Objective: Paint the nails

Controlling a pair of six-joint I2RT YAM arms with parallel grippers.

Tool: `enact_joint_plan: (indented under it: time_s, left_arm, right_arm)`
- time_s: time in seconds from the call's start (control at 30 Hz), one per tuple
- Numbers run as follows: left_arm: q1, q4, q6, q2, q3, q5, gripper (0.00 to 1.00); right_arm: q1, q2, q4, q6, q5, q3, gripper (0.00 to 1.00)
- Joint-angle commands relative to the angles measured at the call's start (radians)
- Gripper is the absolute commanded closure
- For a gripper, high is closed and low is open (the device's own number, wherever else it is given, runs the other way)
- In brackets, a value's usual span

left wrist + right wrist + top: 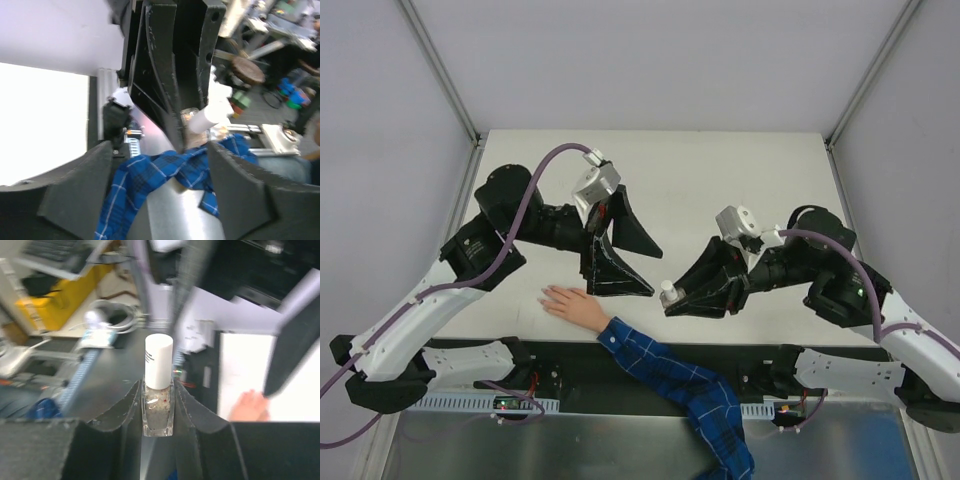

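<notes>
The pale skin-coloured hand point(568, 303) has a blue plaid fabric sleeve point(680, 385) crossed with thin white lines. The small clear glass bottle point(158, 412) shows grey glittery fluid with red flecks and a white cap point(158, 360) printed in black. Purple cables point(527, 200) line black-and-white arms point(415, 315) above the white tabletop point(720, 170).

The far half of the counter point(720, 170) lies open. Nearer, the spread left hand point(653, 272) and the right hand point(675, 303), which clamps a small bottle point(668, 291), leave only a narrow gap between them. A plaid sleeve point(670, 375) crosses the near edge.
</notes>
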Motion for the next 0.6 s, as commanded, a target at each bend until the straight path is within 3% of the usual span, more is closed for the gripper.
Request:
enact_joint_plan:
  time_s: [0.0,0.13,0.23,0.37,0.47,0.57]
  left_arm:
    - [0.004,-0.104,0.093,-0.058,0.069,-0.206,0.21]
    - [0.005,-0.149,0.103,-0.058,0.081,-0.452,0.16]
    - [0.005,-0.152,0.102,-0.031,0.087,-0.534,0.17]
    - [0.002,-0.154,0.087,0.028,0.101,-0.605,0.28]
    - [0.004,-0.152,0.065,0.077,0.118,-0.619,0.45]
    - [-0.001,-0.152,0.054,0.112,0.127,-0.617,0.47]
  right_arm:
    - [-0.002,-0.002,-0.168,-0.157,0.294,0.061,1.0]
    - [-0.001,0.02,-0.21,-0.16,0.571,0.068,1.0]
    - [-0.001,0.048,-0.212,-0.143,0.729,0.079,1.0]
    - [0.005,0.073,-0.172,-0.131,0.863,0.073,1.0]
    - [0.007,0.094,-0.168,-0.131,0.929,0.079,1.0]
    - [0.005,0.107,-0.16,-0.131,0.946,0.081,1.0]
